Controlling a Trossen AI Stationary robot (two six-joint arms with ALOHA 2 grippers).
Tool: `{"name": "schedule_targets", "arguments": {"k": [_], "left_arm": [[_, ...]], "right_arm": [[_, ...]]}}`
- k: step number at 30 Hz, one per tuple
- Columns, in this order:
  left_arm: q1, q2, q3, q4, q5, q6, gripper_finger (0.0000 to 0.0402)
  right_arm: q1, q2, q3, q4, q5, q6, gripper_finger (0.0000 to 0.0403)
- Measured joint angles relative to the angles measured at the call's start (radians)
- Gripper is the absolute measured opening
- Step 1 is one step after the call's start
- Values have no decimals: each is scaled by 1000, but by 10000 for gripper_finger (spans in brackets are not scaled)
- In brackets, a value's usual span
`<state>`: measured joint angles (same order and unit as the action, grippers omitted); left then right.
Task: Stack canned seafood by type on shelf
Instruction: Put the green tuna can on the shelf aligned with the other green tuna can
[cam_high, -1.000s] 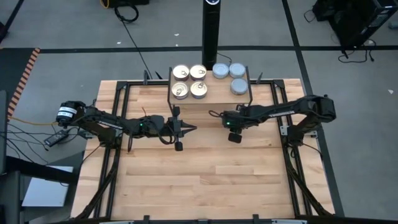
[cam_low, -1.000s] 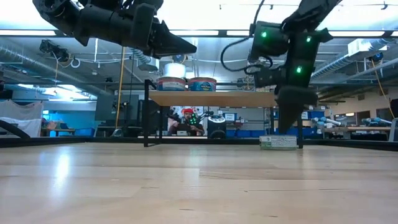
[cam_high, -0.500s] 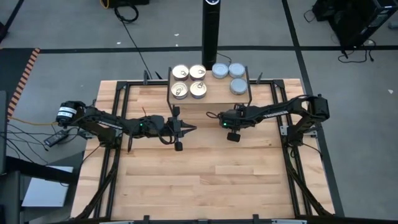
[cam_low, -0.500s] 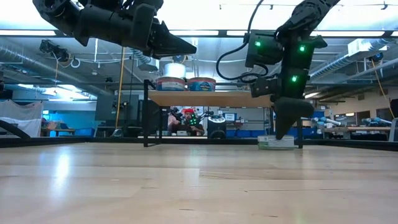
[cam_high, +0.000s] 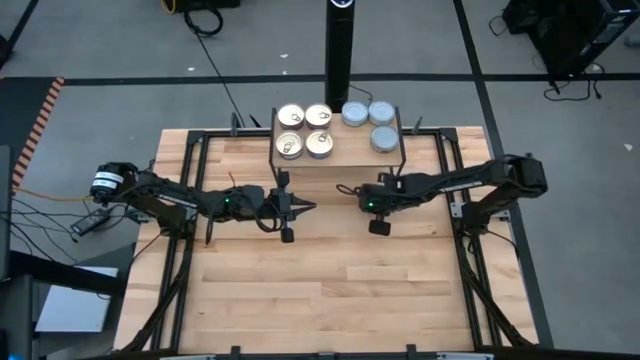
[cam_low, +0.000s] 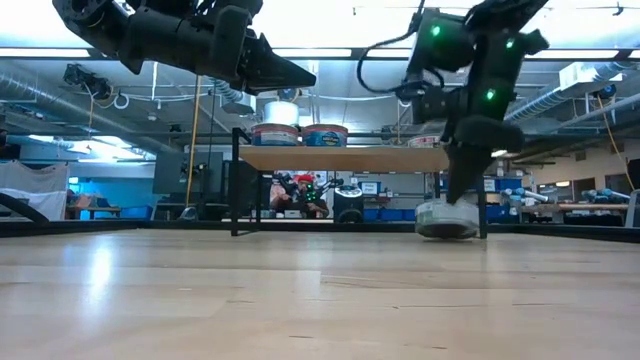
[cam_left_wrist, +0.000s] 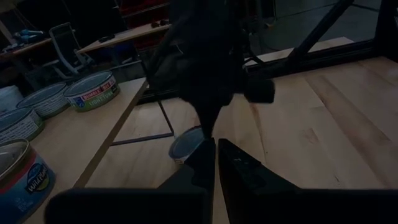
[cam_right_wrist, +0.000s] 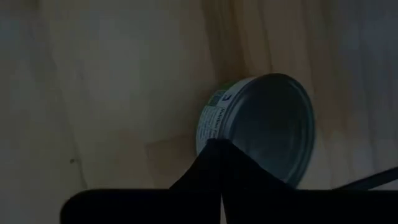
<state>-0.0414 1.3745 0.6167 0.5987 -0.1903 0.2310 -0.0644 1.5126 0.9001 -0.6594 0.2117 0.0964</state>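
The shelf (cam_high: 335, 150) carries several gold-lidded tins (cam_high: 304, 131) on its left half and three blue-grey-lidded tins (cam_high: 371, 121) on its right half, each flat on the board. One more blue-grey tin (cam_low: 447, 218) (cam_right_wrist: 264, 127) (cam_left_wrist: 186, 144) is on the table under the shelf's near edge and looks tipped. My right gripper (cam_high: 347, 188) (cam_low: 455, 198) (cam_right_wrist: 217, 147) is shut and stands at that tin. My left gripper (cam_high: 303, 207) (cam_low: 295, 77) (cam_left_wrist: 216, 149) is shut and hangs in the air left of it, touching nothing. My right gripper meets the lone tin with its shut fingertips (cam_right_wrist: 214, 155) at the rim (cam_right_wrist: 208, 127), on the side toward the wrist. The fingers come steeply from above. The tin's base stays on the table while it looks tilted. Whether the rim is pinched, I cannot tell.
The shelf's thin black wire legs (cam_low: 235, 180) (cam_left_wrist: 163, 115) stand close beside the lone tin. A black post (cam_high: 340, 50) rises behind the shelf. Bare wooden tabletop (cam_high: 330, 290) stretches toward the near edge. A person sits in the room beyond the table (cam_low: 300, 190).
My right gripper shifted first a little toward the table's left, then toward the near edge. The lone tin, which lay flat under the shelf, now stands taller in the low view and looks tipped up. My left arm kept still.
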Motion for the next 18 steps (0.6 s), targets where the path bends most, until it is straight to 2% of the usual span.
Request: {"name": "schedule_targets", "arguments": {"k": [4,8,11,13,18], "left_arm": [[0,0,0,-1,13,0,25],[0,11,0,-19,110,0,25],[-5,57,1,-15,133,8,26],[-14,111,10,-18,126,54,27],[-54,274,79,45,-3,180,54]], "right_arm": [[29,-50,0,1,-23,32,2],[54,-88,0,4,-17,55,1],[63,-109,2,8,-14,69,1],[67,-116,2,8,-15,77,1],[67,-123,2,16,-23,85,0]]}}
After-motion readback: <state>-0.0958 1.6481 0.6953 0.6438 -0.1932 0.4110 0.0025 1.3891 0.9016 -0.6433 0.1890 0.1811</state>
